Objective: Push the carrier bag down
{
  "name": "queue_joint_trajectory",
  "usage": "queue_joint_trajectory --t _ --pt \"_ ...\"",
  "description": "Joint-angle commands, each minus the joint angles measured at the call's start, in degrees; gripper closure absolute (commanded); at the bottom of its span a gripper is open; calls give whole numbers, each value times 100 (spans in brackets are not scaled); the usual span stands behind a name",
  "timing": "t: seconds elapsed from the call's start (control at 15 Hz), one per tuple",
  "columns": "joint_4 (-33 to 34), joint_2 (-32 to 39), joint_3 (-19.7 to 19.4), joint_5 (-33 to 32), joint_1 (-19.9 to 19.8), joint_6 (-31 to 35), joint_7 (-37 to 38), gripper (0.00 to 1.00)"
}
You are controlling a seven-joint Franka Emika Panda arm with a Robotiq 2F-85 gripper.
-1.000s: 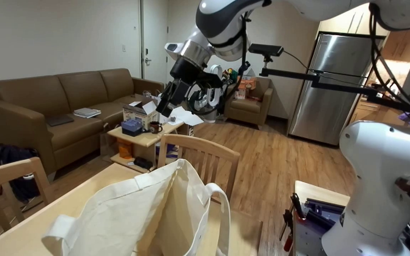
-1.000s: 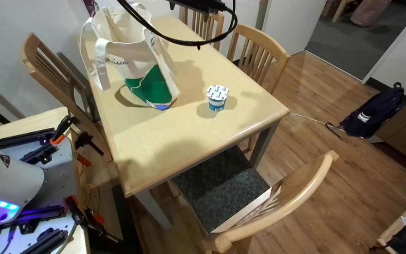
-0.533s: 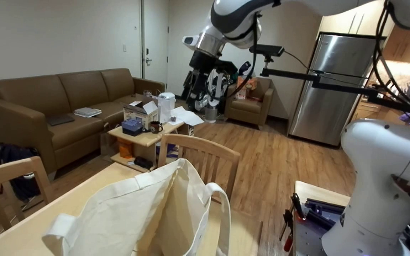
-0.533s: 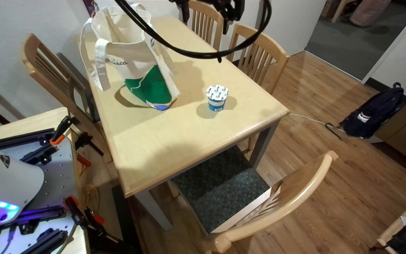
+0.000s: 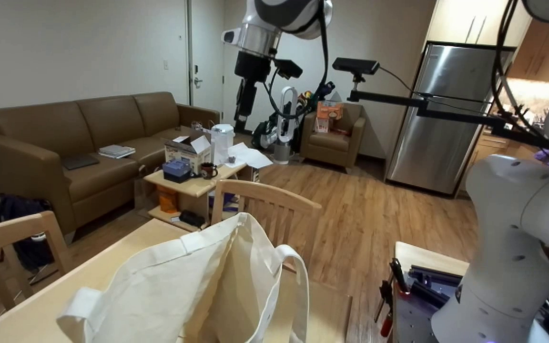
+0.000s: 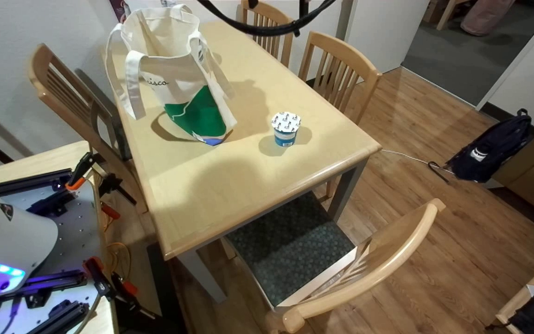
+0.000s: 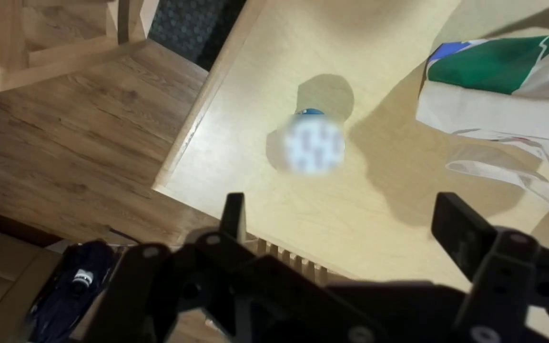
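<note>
The cream cloth carrier bag (image 5: pixel 160 286) stands on the table with its mouth open upward and its loop handles hanging out. Lettering and a green print mark the side of the bag (image 6: pixel 172 79) in an exterior view. At the right of the wrist view, part of the bag (image 7: pixel 493 109) shows, apart from the fingers. My gripper (image 7: pixel 340 202) is open, with nothing held between its widely spread fingers. High above the table, the gripper (image 5: pixel 241 125) points nearly straight down in an exterior view.
A small blue cup with a patterned white lid (image 6: pixel 285 123) stands on the wooden table (image 6: pixel 188 185), beside the bag. Wooden chairs (image 6: pixel 341 69) surround the table. Clamps (image 6: pixel 79 171) sit on the robot's base stand. A camera on a bracket (image 5: pixel 356 65) stands near the arm.
My gripper swung right, then back left and higher, and has turned from a slant to nearly vertical. The cable in an exterior view has risen. The bag and cup have stayed put.
</note>
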Motion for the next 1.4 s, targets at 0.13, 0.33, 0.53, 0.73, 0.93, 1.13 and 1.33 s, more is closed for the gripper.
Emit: queue_joint_trajectory --t 0.13,0.33,0.53,0.73,0.93,1.13,1.33 --pt "867 562 1942 -296 -1962 -720 229 0" --pt "-572 -101 2605 -628 -2155 487 520 0" --pt "-1645 -173 3516 -1 -2491 1810 42 0" --pt "-2308 170 4204 294 -2491 2533 -88 0" --pt "-2347 630 4595 113 -2565 2578 28 0" --pt "-2393 566 4782 93 -2634 2504 249 0" --pt "-3305 394 4978 -101 -2450 3324 774 0"
